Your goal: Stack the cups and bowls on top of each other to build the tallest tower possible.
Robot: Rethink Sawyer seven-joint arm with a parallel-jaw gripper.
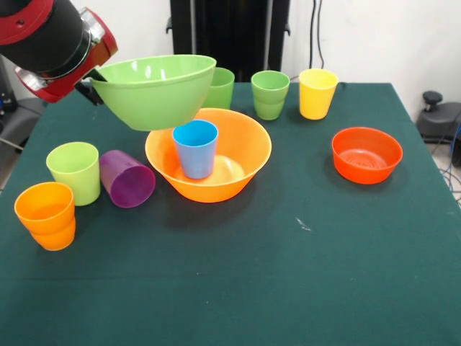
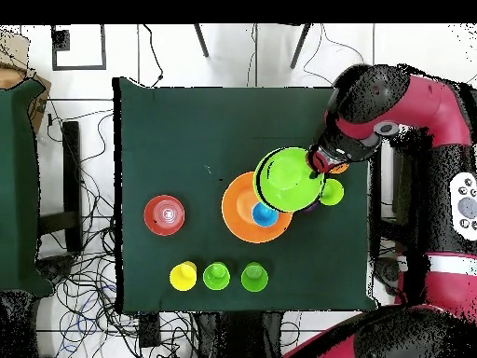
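Observation:
My gripper (image 1: 94, 81) is shut on the left rim of the large lime-green bowl (image 1: 155, 90) and holds it upright in the air, above and left of the large orange bowl (image 1: 238, 155). A blue cup (image 1: 196, 148) stands upright inside the orange bowl. In the overhead view the lime bowl (image 2: 289, 179) overlaps the orange bowl (image 2: 238, 216) and partly covers the blue cup (image 2: 265, 215); the gripper (image 2: 319, 163) is at its rim. The red-orange bowl (image 1: 366, 154) sits alone at the right.
A lime cup (image 1: 74, 171), a purple cup (image 1: 127, 179) on its side and an orange cup (image 1: 47, 215) are at the left. Two green cups (image 1: 220, 90) (image 1: 270, 94) and a yellow cup (image 1: 318, 92) stand in a row at the far edge.

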